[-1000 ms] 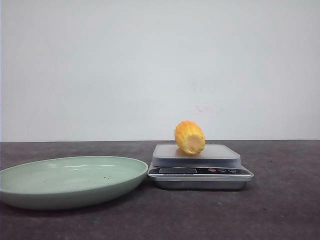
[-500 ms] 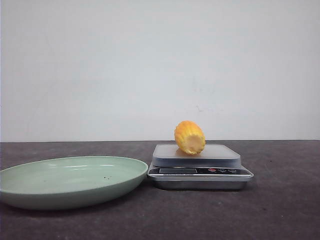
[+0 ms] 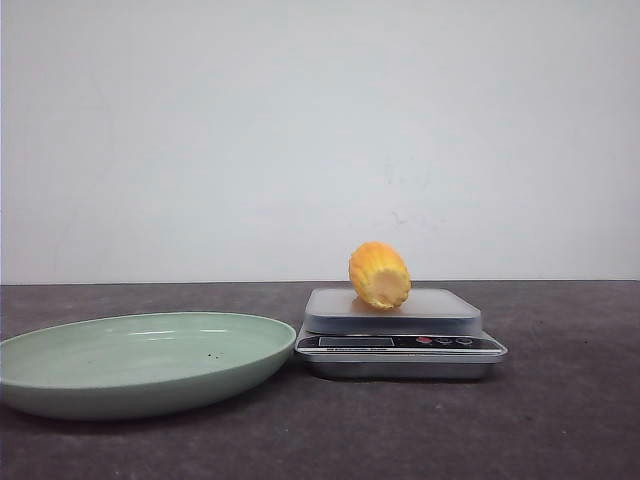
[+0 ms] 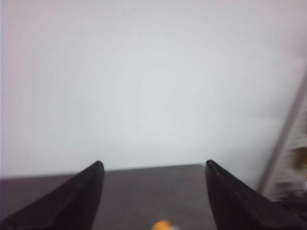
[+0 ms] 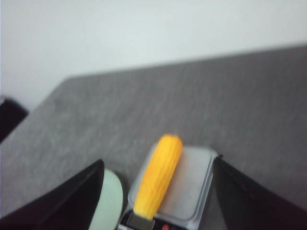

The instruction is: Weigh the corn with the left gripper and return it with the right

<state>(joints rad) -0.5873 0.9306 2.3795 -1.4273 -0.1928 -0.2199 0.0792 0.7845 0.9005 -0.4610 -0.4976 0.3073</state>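
You had the corn (image 3: 379, 274) lying on the scale (image 3: 400, 342), which sat on the desk (image 3: 560, 420) just beside the green plate (image 3: 60, 395). So the weighing part looked done. Your left claw (image 4: 153, 201) was wide open and held nothing. Your right claw (image 5: 158, 201) was open too, up above the corn. You still had to grab it and bring it back.

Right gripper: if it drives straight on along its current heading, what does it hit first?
Probably the corn on the scale, centered between the open right gripper fingers; depth is unclear.
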